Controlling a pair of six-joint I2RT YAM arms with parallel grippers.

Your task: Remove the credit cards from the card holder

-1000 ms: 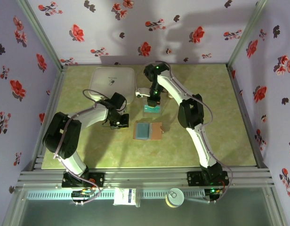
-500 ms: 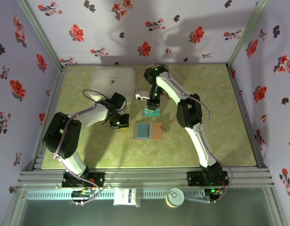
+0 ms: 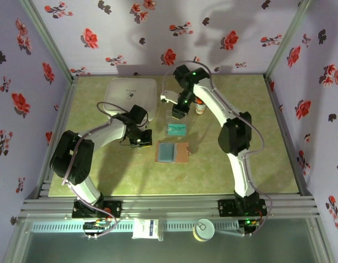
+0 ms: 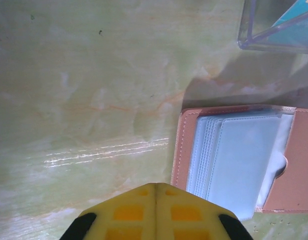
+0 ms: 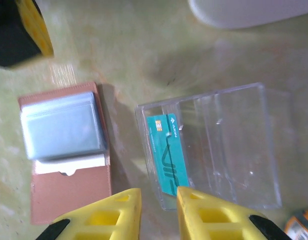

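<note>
The card holder (image 3: 172, 152) lies open just right of the left gripper (image 3: 142, 142), which is closed; the right gripper (image 3: 178, 113), slightly parted and empty, hangs farther off.

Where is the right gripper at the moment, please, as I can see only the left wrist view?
Observer: The right gripper hangs above the clear plastic tray, on the far side of the open tan leather card holder.
Operator: Is it carrying a card?
Observer: No, its fingers stand slightly apart with nothing between them.
Operator: I see a teal sliver in the tray's corner. What is it?
Observer: One teal card lies flat in the tray's end compartment, the one nearest the card holder.
</note>
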